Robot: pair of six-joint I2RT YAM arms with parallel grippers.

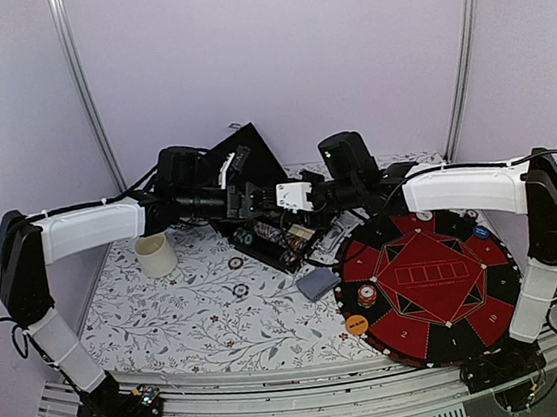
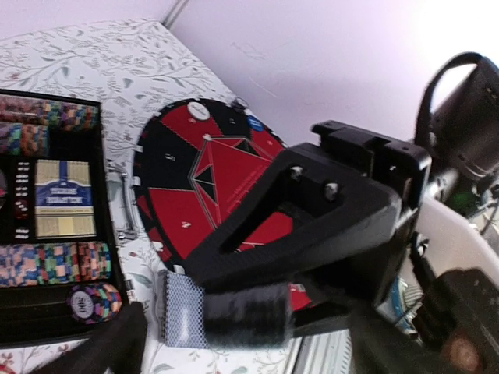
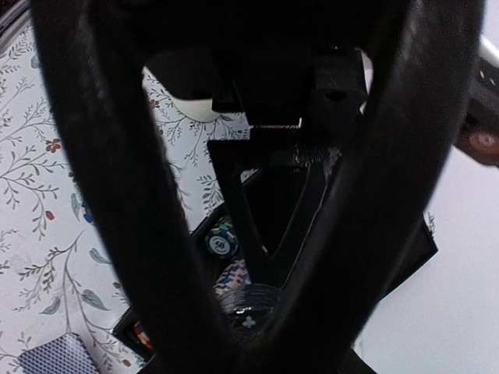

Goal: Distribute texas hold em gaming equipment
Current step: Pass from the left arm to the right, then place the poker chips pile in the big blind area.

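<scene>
Poker chips (image 2: 54,265) fill the black case (image 1: 255,156) toward twelve o'clock, above which left gripper (image 1: 251,202), opening unclear, reaches level from nine, meeting right gripper (image 1: 276,201), fingers closed on a round clear-sided thing, from three.

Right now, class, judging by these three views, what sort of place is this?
Probably a robot test booth dressed as a poker table: white walls with metal rails, left arm and right arm bolted at the near edge, and a round red-and-black poker mat beside an open chip case.

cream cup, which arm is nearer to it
Left. The left arm passes close behind the cream cup, its jaws to the cup's right; the right arm lies further right, jaws facing them.
</scene>
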